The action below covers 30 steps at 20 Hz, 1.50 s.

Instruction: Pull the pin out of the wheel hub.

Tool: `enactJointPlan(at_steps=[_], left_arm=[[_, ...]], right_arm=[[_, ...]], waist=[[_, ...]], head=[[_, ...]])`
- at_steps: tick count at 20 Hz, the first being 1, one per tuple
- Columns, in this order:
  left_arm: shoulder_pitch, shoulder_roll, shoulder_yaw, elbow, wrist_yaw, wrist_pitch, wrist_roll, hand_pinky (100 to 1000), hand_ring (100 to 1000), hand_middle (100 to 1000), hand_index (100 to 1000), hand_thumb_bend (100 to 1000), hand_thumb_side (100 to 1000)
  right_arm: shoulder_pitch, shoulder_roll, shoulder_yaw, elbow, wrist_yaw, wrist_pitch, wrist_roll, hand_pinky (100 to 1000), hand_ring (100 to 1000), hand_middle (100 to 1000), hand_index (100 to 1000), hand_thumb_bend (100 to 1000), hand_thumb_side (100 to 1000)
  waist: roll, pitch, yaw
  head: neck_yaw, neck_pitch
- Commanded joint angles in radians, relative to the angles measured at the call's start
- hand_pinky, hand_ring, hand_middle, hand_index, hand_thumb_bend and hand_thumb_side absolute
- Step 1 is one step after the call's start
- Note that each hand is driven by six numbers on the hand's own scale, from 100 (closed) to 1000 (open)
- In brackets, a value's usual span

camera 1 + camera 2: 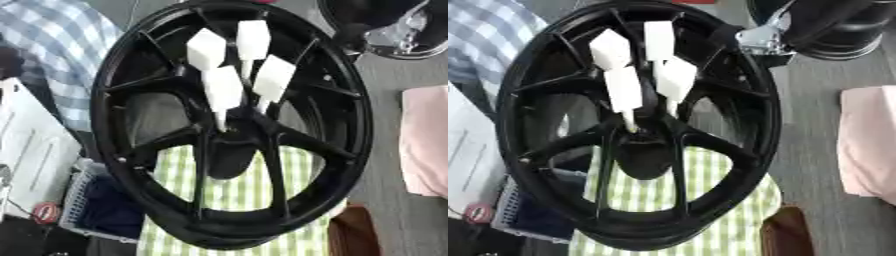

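Observation:
A black wheel hub (103, 105) lies flat and fills the middle of both eye views. Several white pins with blocky heads stick out of its centre toward me; one (207, 48) is upper left, one (253, 39) is on top, one (275, 77) is to the right, and one (223, 88) is lowest. My right arm, black with a silver joint (763, 39), comes in from the upper right. Its hand (726, 36) is at the hub's upper right rim, dark against the black rim, and its grip is hidden. No hand touches a pin. My left hand does not show.
A green-and-white checked cloth (236, 187) lies under the hub's lower spokes. Blue checked fabric (52, 40) is at the upper left, a pink cloth (429, 145) at the right edge, a basket (83, 197) at the lower left, and a brown object (354, 232) at the lower right.

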Motion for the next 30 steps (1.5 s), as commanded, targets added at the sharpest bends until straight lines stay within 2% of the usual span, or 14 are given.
enactJointPlan(at_steps=[1,3,6,13,18,23,30], left_arm=[[-0.011,0.025,0.001,-0.014,0.000,0.000,-0.003,704,659,589,759,100,690],[-0.013,0.026,0.001,-0.015,-0.001,0.000,-0.002,704,659,589,759,100,691],[-0.019,0.025,-0.001,-0.016,0.000,0.000,-0.005,704,660,589,759,100,692],[-0.028,0.021,-0.005,-0.017,0.000,0.000,-0.010,704,660,589,759,100,695],[-0.030,0.020,-0.004,-0.020,0.000,-0.001,-0.008,704,660,590,759,100,695],[-0.038,0.019,-0.005,-0.023,0.000,0.000,-0.011,705,660,590,759,100,695],[-0.044,0.017,-0.003,-0.026,0.000,0.001,-0.008,705,661,590,759,100,697]], right_arm=[[-0.026,0.007,-0.002,0.038,0.015,-0.037,0.008,883,828,736,784,347,417],[-0.024,0.005,-0.001,0.040,0.018,-0.070,0.014,882,827,735,784,342,424],[-0.027,0.011,0.000,0.057,0.034,-0.088,0.008,882,827,735,785,339,427],[-0.047,0.044,0.012,0.101,0.088,-0.066,-0.031,879,830,739,787,348,429],[-0.058,0.066,0.016,0.134,0.124,-0.061,-0.057,879,835,745,795,352,426],[-0.070,0.089,0.022,0.162,0.132,-0.065,-0.062,883,846,756,801,357,427],[-0.079,0.104,0.026,0.181,0.141,-0.069,-0.063,888,855,766,805,363,435]], waist=[[0.003,-0.010,0.001],[0.001,-0.004,0.001],[-0.002,0.003,0.000],[-0.008,0.018,0.013],[-0.010,0.022,0.021],[-0.012,0.032,0.035],[-0.019,0.048,0.059]], head=[[-0.008,-0.013],[-0.009,-0.014],[-0.011,-0.018],[-0.038,-0.039],[-0.100,-0.076],[-0.131,-0.096],[-0.124,-0.087]])
